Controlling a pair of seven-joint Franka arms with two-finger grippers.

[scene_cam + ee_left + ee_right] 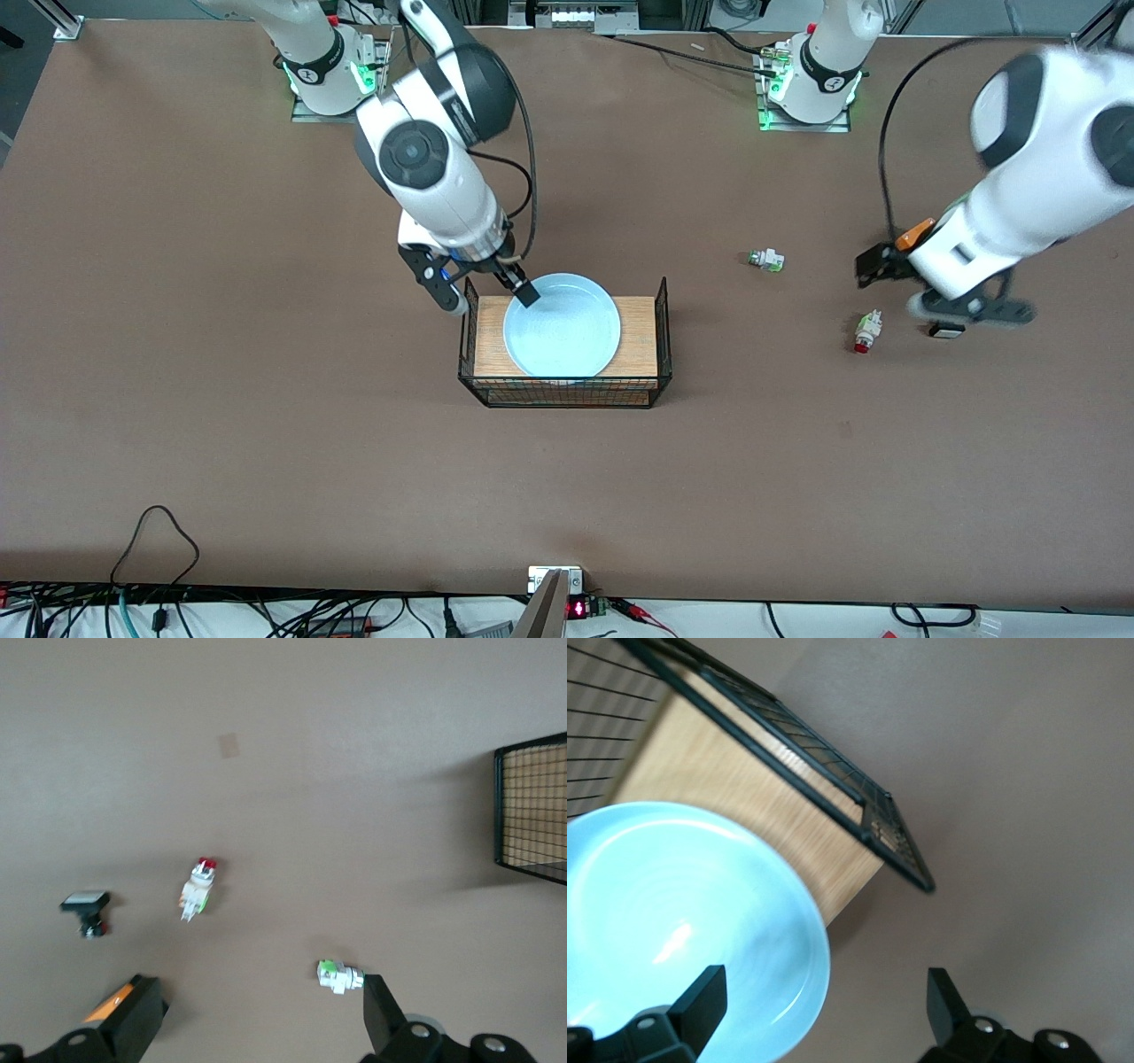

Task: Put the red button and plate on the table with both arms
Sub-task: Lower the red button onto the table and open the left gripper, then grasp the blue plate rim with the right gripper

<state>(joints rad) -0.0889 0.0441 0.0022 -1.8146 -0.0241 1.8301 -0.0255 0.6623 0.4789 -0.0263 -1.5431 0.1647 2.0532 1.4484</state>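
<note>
The small whitish red-capped push button [866, 331] lies on the brown matte tabletop [221, 399], just beside the left gripper [904, 297], which hovers above the tabletop with its fingers spread and nothing between them. A green-tipped white button [765, 260] and a black white-capped button [86, 909] lie near that gripper too. The round glossy light-blue plate [562, 326] sits in the wood-floored black wire basket [660, 354]. The right gripper [490, 297] hovers above the plate's rim, fingers spread.
</note>
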